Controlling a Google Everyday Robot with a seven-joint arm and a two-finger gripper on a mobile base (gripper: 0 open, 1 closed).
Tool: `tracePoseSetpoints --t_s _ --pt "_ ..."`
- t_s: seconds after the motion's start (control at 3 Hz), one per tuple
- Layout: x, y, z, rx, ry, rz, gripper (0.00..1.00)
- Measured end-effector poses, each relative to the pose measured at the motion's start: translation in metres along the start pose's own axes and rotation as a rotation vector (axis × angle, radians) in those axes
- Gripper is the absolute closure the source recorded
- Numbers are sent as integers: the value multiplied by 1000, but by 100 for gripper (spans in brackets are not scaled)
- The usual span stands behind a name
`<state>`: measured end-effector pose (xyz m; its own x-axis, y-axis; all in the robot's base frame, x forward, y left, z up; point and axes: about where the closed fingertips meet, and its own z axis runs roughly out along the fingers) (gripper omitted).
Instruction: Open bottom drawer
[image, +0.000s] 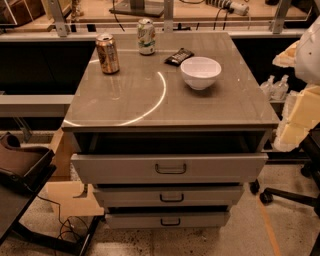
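Note:
The grey cabinet (165, 107) stands in the middle with three stacked drawer fronts. The bottom drawer (135, 220) is the lowest and narrowest front, with a small dark loop handle (170, 221); no inner tray shows. The middle drawer (125, 196) sits above it. The top drawer (115, 168) has a dark gap above its front. My gripper (294, 125) is the white and cream shape at the right edge, level with the cabinet top, well up and right of the bottom drawer and apart from it.
On the cabinet top stand a brown can (107, 54), a green-white can (146, 36), a white bowl (200, 72) and a dark packet (178, 56). A brown chair (20, 165) is at the left. A chair base with castors (285, 195) is at the right.

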<state>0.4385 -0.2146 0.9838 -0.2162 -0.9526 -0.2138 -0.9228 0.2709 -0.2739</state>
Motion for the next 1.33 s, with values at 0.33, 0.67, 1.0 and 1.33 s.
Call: tracePoseSetpoints --t_s 0.33,0.67,1.0,1.33 --pt "5 0 5 8 2 6 0" --pt "27 9 25 28 24 -14 0" --pt "66 28 68 30 104 -35 0" --pt "108 55 117 25 204 -43 0"
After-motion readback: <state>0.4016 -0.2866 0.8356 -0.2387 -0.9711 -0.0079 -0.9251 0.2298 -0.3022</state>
